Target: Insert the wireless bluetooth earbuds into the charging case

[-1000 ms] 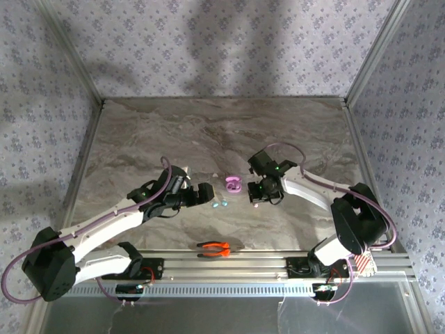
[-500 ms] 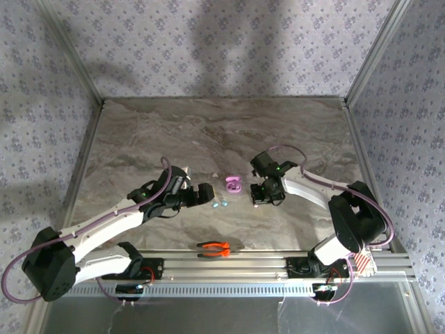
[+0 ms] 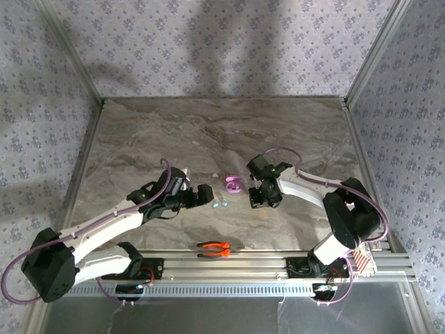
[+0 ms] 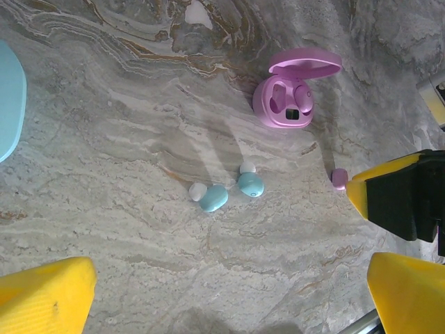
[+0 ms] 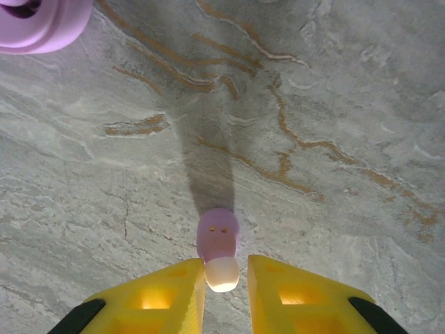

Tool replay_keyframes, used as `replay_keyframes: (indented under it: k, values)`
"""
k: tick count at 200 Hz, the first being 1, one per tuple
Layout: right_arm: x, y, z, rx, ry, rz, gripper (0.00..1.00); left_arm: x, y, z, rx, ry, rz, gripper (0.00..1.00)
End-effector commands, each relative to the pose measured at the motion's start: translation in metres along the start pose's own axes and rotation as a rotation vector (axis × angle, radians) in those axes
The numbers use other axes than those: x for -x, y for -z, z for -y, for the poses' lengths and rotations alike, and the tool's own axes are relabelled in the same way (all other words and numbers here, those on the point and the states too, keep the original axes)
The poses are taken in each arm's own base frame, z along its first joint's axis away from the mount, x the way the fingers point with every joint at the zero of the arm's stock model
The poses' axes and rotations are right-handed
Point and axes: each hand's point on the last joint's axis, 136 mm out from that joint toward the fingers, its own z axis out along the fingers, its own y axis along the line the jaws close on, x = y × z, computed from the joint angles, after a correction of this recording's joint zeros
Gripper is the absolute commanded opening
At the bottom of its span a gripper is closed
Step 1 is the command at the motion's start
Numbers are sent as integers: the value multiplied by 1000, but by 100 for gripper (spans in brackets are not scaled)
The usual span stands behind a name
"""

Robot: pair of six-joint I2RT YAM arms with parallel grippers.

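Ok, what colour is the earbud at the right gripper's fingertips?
Pinkish-purple earbud, white tip; best in the right wrist view.

Right pincer: pink earbud lies between its tips. Ahead-left stands the pink case; bare table ahead and rightward, passable.

Open pink oval plastic charging case mid grey marbled tabletop. Two teal bead-sized earbuds side by side, near-left of it. Pink bead-sized earbud near-right of it, on the tabletop, tip between right gripper fingertips. Orange-handled pliers at near edge.
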Motion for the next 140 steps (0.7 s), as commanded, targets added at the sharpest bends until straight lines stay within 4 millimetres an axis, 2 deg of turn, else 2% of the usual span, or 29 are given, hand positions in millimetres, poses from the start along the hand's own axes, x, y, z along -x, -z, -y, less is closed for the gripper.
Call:
replay_keyframes:
  k: [1, 82, 99, 140]
  values:
    - [0, 3, 7, -40, -24, -6, 23, 2, 4, 6, -35, 4, 10, 100]
    - [6, 4, 20, 8, -102, 14, 24, 1, 2, 5, -32, 4, 10, 100]
    - [9, 4, 21, 19, -108, 18, 28, 2, 3, 5, -33, 3, 11, 100]
    - [13, 7, 25, 16, -117, 22, 28, 2, 2, 5, -32, 4, 11, 100]
